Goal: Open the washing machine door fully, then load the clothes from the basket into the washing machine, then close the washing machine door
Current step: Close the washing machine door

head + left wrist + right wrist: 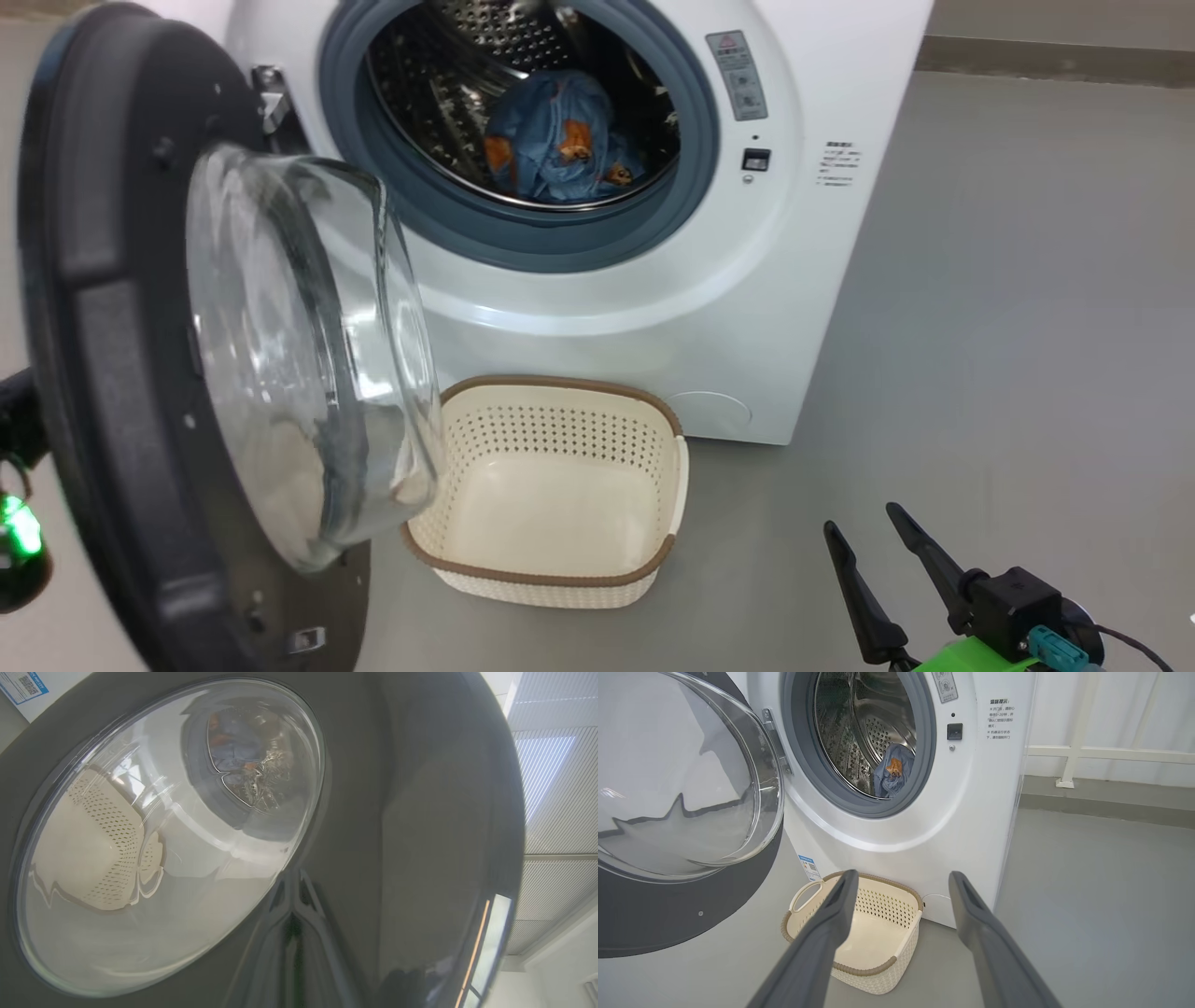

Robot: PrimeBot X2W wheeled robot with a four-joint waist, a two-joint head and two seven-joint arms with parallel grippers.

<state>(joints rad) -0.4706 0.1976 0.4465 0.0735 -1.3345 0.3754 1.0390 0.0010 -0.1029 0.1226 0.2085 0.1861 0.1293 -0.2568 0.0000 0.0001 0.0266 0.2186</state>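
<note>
Door (103, 327) nearest; left claw (293, 933) clenched, right claw (902, 875) released (right wrist: basket handle (806, 896)).

- The right gripper (859, 525) sits at the lower right of the head view. Its two long dark fingers point up and slightly left, spread apart and empty.
- Behind those fingers is a black wrist block (1018, 602) on a bright green mount (971, 661).
- In the right wrist view the right gripper (903, 877) shows both grey fingers rising from the bottom edge, wide apart, with their tips level.
- The left arm (17, 420) is a dark shape at the far left edge of the head view, with a green light (19, 527) glowing below it.
- The left gripper (296, 882) is closed, its fingers pressed together into one narrow point.
</note>
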